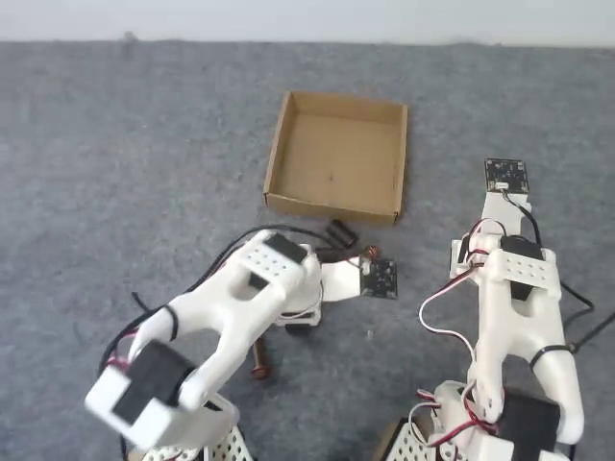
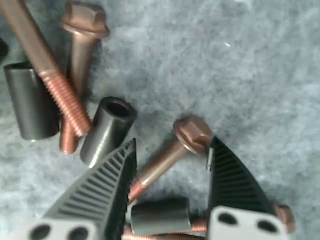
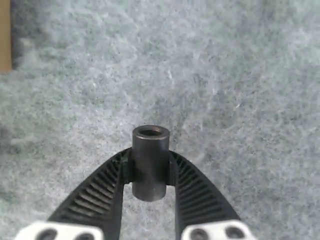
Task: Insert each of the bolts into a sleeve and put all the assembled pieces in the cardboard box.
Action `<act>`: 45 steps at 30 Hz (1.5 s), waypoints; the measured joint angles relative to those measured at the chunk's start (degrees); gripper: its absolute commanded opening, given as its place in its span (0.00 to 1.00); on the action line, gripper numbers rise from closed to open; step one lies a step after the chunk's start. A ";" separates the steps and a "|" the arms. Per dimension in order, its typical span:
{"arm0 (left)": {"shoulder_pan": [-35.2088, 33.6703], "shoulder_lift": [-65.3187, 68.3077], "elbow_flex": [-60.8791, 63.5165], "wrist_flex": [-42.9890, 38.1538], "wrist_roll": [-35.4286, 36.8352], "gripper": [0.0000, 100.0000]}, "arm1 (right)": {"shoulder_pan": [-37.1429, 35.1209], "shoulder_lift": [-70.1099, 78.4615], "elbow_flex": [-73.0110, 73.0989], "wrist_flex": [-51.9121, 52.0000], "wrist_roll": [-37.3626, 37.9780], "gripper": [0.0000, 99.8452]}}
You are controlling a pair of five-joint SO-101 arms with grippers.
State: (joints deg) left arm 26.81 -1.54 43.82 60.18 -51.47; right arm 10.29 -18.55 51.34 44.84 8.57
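**A:** Right arm status?

**B:** right fingers (image 3: pixel 97 197) are clamped on the held sleeve (image 3: pixel 150 155), one on each side of its barrel. It's dark, upright, with the open bore facing the wrist camera. Grey felt counter (image 3: pixel 240 75) behind it, and a strip of the cardboard box (image 3: pixel 5 35) is off to one side.

**A:** Left?

**B:** left fingers (image 2: pixel 100 192) are spread wide, low over the parts pile. A copper flange bolt (image 2: pixel 165 162) lies across the gap. Its hex head is right at one fingertip and its threaded end is by the other. Can't tell if there's contact.

**A:** Anything else in the gap?

**B:** A lying sleeve (image 2: pixel 160 216) on its side, nearer the wrist. A second bolt (image 2: pixel 282 215) runs behind it, head poking out past one finger.

**A:** Beyond the tips?

**B:** A tilted sleeve (image 2: pixel 107 130), bore up, just beside one fingertip. A far sleeve (image 2: pixel 30 102) sits past that. There's also a long bolt (image 2: pixel 50 80), with its thread crossing over a short bolt (image 2: pixel 82 30).

**A:** Overhead layout?

**B:** The box (image 1: pixel 332 206) sits mid-counter, open side up, ahead of both arms. The pile (image 1: pixel 341 233) is just outside its near wall, with the left arm (image 1: pixel 240 307) bent over it. A stray bolt (image 1: pixel 259 365) lies near that arm's base. The right arm (image 1: pixel 519 307) is stretched out to the right of the box.
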 measured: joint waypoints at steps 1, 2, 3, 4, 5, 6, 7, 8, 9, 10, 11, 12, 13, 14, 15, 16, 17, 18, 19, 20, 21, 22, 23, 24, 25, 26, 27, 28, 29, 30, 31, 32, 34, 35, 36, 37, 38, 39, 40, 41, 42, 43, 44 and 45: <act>0.00 0.97 -0.97 0.44 0.97 0.21 | 0.00 0.00 0.00 0.00 0.00 0.01; 0.00 1.76 -1.58 0.79 1.93 0.20 | 0.00 0.00 0.00 0.00 0.00 0.01; -0.09 2.37 -2.02 0.97 3.08 0.17 | 0.00 0.00 0.00 0.00 0.00 0.01; -0.09 2.64 -2.29 1.23 4.04 0.14 | 0.00 0.00 0.00 0.00 0.00 0.01; -0.09 2.64 -2.29 1.23 4.75 0.11 | 0.00 0.00 0.00 0.00 0.00 0.01; 0.18 2.64 -2.29 1.41 5.10 0.08 | 0.00 0.00 0.00 0.00 0.00 0.01; 0.62 2.64 -2.29 1.49 5.27 0.06 | 0.00 0.00 0.00 0.00 0.00 0.01; 0.88 2.64 -2.20 1.49 5.45 0.04 | 0.00 0.00 0.00 0.00 0.00 0.01; 1.41 2.64 -2.20 1.49 5.63 0.02 | 0.00 0.00 0.00 0.00 0.00 0.01; 1.85 2.64 -2.29 1.41 5.63 0.01 | 0.00 0.00 0.00 0.00 0.00 0.01; 1.85 2.73 -2.46 1.14 6.24 0.01 | 0.00 0.00 0.00 0.00 0.00 0.01; 2.20 2.73 -2.29 1.23 6.24 0.01 | 0.00 0.00 0.00 0.00 0.00 0.01; 2.73 2.73 -2.29 1.23 6.15 0.01 | 0.00 0.00 0.00 0.00 0.00 0.01; 2.81 2.73 -2.29 1.23 6.07 0.01 | 0.00 0.00 0.00 0.00 0.00 0.01; 2.81 2.73 -2.29 1.23 6.24 0.01 | -0.18 0.00 0.26 0.00 0.00 0.01; 2.81 2.73 -2.29 1.23 6.24 0.01 | -0.18 0.00 0.88 -0.26 0.00 0.01; 2.81 2.73 -2.29 1.23 6.24 0.01 | -0.35 0.00 1.41 -0.79 0.00 0.01; 2.81 2.73 -2.29 1.23 6.24 0.01 | -0.35 0.00 1.85 -1.32 0.00 0.01; 2.81 2.73 -2.29 1.23 6.24 0.01 | -0.35 0.00 1.93 -1.67 0.00 0.01; 2.90 2.73 -2.29 1.49 7.12 0.01 | -0.35 0.00 1.93 -1.93 0.00 0.01; 3.34 2.73 -2.37 1.76 8.79 0.01 | -0.35 0.00 1.93 -2.11 0.00 0.01; 3.87 2.73 -2.46 2.46 10.37 0.01 | -0.35 0.00 1.93 -2.11 0.00 0.01; 4.40 2.81 -3.34 3.69 11.60 0.01 | -0.35 0.00 1.93 -2.11 0.00 0.01; 5.01 2.81 -4.22 4.48 13.63 0.01 | -0.35 0.00 1.93 -2.11 0.00 0.01; 5.63 2.81 -5.19 5.54 15.12 0.01 | -0.35 0.00 1.93 -2.11 0.00 0.01; 6.15 2.81 -6.07 6.42 16.26 0.01 | -0.35 0.00 1.93 -2.11 0.00 0.01; 6.24 2.81 -6.77 7.12 17.58 0.01 | -0.35 0.00 1.93 -2.11 0.00 0.01; 6.15 2.81 -7.38 7.65 18.73 0.01 | -0.35 0.00 1.93 -2.11 0.00 0.01; 5.98 2.81 -7.82 7.91 20.04 0.01 | -0.35 0.00 1.93 -2.11 0.00 0.01; 5.89 2.81 -8.26 8.09 21.10 0.01 | -0.35 0.00 1.93 -2.11 0.00 0.01; 5.89 2.81 -8.53 8.09 21.71 0.01 | -0.35 0.00 1.93 -2.11 0.00 0.01; 5.89 2.81 -8.88 8.09 22.68 0.01 | -0.35 0.00 1.93 -2.11 0.00 0.01; 5.10 2.81 -9.85 8.44 24.18 0.01 | -0.35 0.00 1.93 -2.11 0.00 0.01; 4.40 2.81 -10.37 8.44 24.70 0.01 | -0.35 0.00 1.93 -2.11 0.00 0.01; 3.78 2.81 -10.99 8.44 24.88 0.01 | -0.35 0.00 1.93 -2.11 0.00 0.01; 3.16 2.81 -11.52 8.44 25.14 0.01 | -0.35 0.00 1.93 -2.11 0.00 0.01; 2.46 2.81 -12.04 8.44 25.93 0.01 | -0.35 0.00 1.93 -2.11 0.00 0.01; 1.76 2.81 -12.66 8.44 26.99 0.01 | -0.35 0.00 1.93 -2.11 0.00 0.01; 1.05 2.81 -13.27 8.44 27.52 0.01 | -0.35 0.00 1.93 -2.11 0.00 0.01; 0.26 2.81 -13.89 8.44 28.04 0.01 | -0.35 0.00 1.93 -2.11 0.00 0.01; -0.53 2.81 -14.51 8.44 28.92 0.01 | -0.35 0.00 1.93 -2.11 0.00 0.01; -1.32 2.81 -15.03 8.44 30.15 0.01 | -0.35 0.00 1.93 -2.11 0.00 0.01; -2.20 2.81 -15.47 8.44 30.86 0.01 | -0.35 0.00 1.93 -2.11 0.00 0.01; -2.99 2.81 -15.82 8.44 31.82 0.01 | -0.35 0.00 1.93 -2.11 0.00 0.01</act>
State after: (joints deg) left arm 23.82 1.27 28.00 68.62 -19.65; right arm 9.93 -18.55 53.27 42.73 8.57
